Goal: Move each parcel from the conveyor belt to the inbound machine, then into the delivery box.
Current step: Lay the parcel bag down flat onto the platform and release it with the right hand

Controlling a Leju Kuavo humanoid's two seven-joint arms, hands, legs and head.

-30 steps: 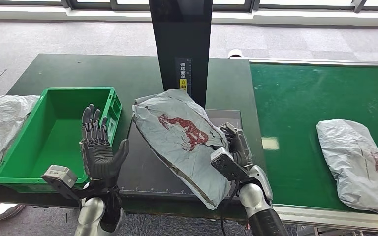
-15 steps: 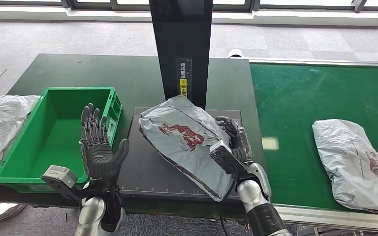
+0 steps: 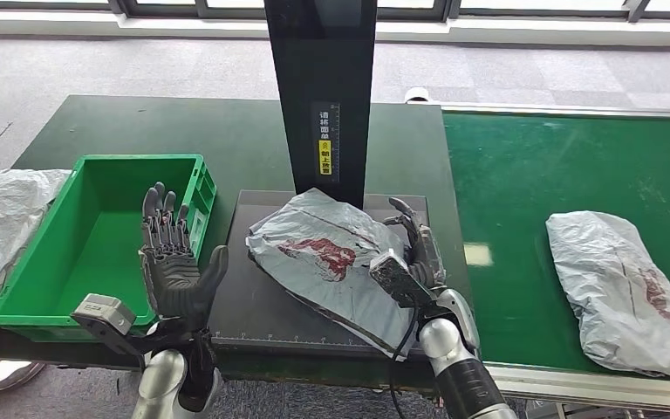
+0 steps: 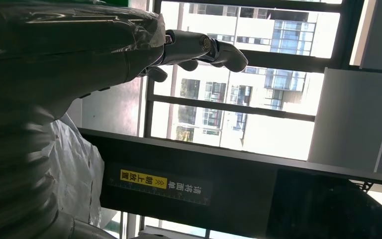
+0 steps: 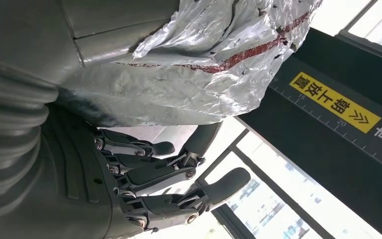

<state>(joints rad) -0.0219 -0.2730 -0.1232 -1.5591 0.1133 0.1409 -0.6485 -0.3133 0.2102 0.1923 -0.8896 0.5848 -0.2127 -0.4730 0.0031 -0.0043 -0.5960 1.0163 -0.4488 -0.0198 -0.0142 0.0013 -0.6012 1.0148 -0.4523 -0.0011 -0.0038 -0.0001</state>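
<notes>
A grey parcel [image 3: 323,257] with a red print lies tilted on the inbound machine's black platform [image 3: 253,305], just in front of the black column [image 3: 321,87]. My right hand [image 3: 412,253] holds its right edge, which is still raised a little. In the right wrist view the parcel [image 5: 204,64] sits between the thumb and the outstretched fingers [image 5: 179,174]. My left hand [image 3: 170,262] is raised with fingers spread and nothing in it, at the front right corner of the green delivery box [image 3: 140,161]. A second grey parcel [image 3: 619,288] lies on the green conveyor belt [image 3: 523,192] to the right.
Crumpled grey bags [image 3: 0,218] lie to the left of the green box. The column carries a yellow label [image 3: 324,148]. The conveyor's metal rail [image 3: 576,384] runs along the front right.
My right hand has lowered the parcel from a steep tilt down onto the platform, and its fingers have straightened. The parcel on the conveyor has drifted slightly left. The left hand has stayed put.
</notes>
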